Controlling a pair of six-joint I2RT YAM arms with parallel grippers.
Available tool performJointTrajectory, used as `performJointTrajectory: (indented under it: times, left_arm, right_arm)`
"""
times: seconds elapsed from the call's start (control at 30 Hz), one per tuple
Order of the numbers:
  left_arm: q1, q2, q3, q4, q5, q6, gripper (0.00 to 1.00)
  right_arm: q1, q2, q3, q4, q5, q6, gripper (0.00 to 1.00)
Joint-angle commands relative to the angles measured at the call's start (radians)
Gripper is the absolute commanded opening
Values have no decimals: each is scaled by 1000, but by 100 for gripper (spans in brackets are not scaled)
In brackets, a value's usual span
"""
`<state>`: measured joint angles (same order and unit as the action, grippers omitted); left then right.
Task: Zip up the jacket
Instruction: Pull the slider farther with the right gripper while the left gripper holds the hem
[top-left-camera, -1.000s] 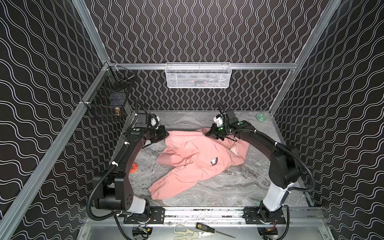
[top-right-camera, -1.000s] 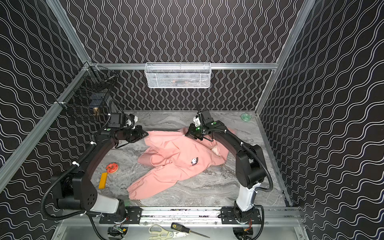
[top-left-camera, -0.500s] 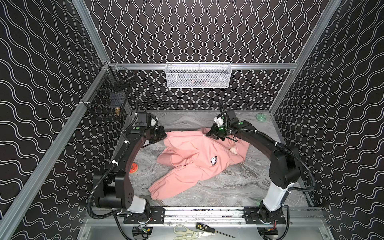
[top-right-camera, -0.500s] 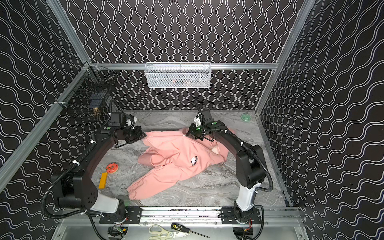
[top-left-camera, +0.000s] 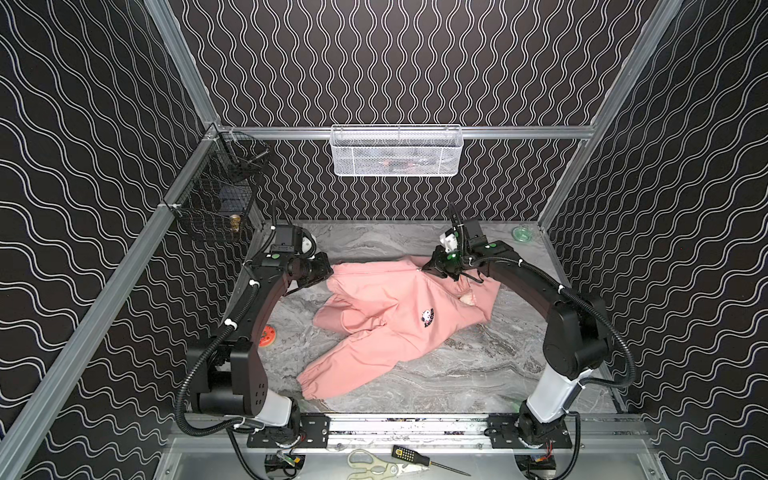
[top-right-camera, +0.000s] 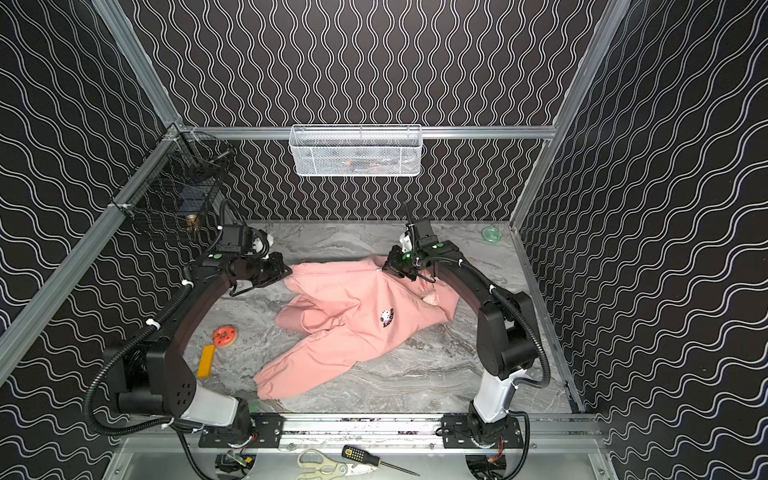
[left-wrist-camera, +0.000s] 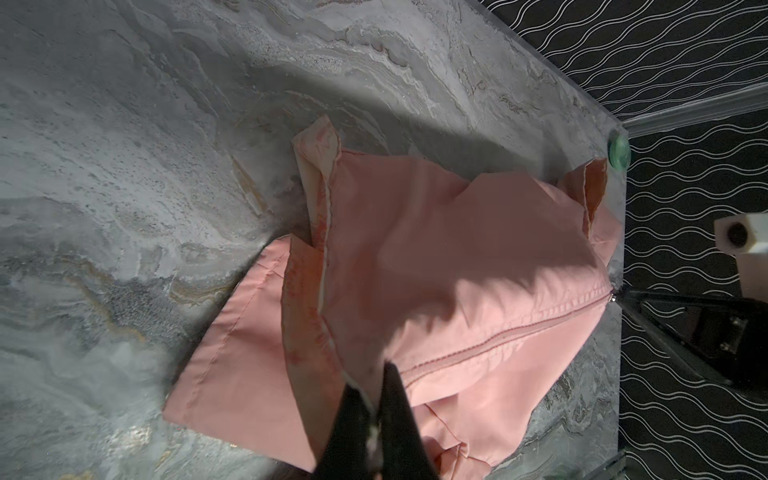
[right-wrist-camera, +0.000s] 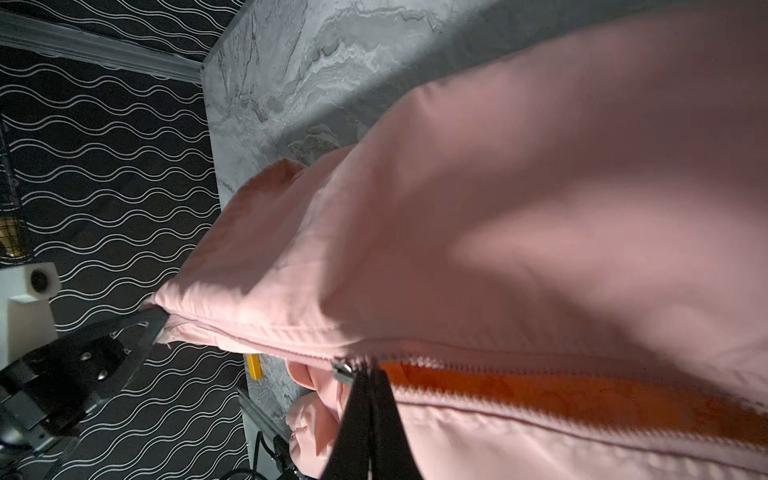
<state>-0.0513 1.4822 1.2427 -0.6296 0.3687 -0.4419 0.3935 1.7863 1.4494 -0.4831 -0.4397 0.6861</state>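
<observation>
The salmon-pink jacket (top-left-camera: 395, 316) (top-right-camera: 353, 307) lies spread on the marble table, with a small cartoon print on its chest. My left gripper (top-left-camera: 328, 272) (left-wrist-camera: 376, 378) is shut on the jacket's bottom hem (left-wrist-camera: 357, 382), where the zipper starts. My right gripper (top-left-camera: 426, 268) (right-wrist-camera: 368, 372) is shut at the metal zipper slider (right-wrist-camera: 343, 370); the pull itself is hidden between the fingers. The edge is stretched between the two grippers. From the left gripper up to the slider the zipper (left-wrist-camera: 498, 338) is closed. Beyond the slider the teeth stand apart over an orange gap (right-wrist-camera: 540, 390).
A white wire basket (top-left-camera: 397, 151) hangs on the back wall and a black wire basket (top-left-camera: 216, 203) on the left rail. A green lid (top-left-camera: 523, 234) lies back right. Left of the jacket are an orange-red disc (top-right-camera: 224, 336) and a yellow block (top-right-camera: 206, 360). Scissors (top-left-camera: 374, 461) and a screwdriver (top-left-camera: 415, 455) lie beyond the front rail.
</observation>
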Motion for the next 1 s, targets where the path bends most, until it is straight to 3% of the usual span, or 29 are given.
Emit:
performJointTrajectory:
  times: [0.0,0.97]
  left_arm:
    - [8,2,-2,-1,-35,9,0]
    - [53,1,-5,-6,-17,29,0]
  right_arm:
    - [-17,-17,-11,-29,44,-7,0]
    - [-126,-91,-75,-55,65,-37,0]
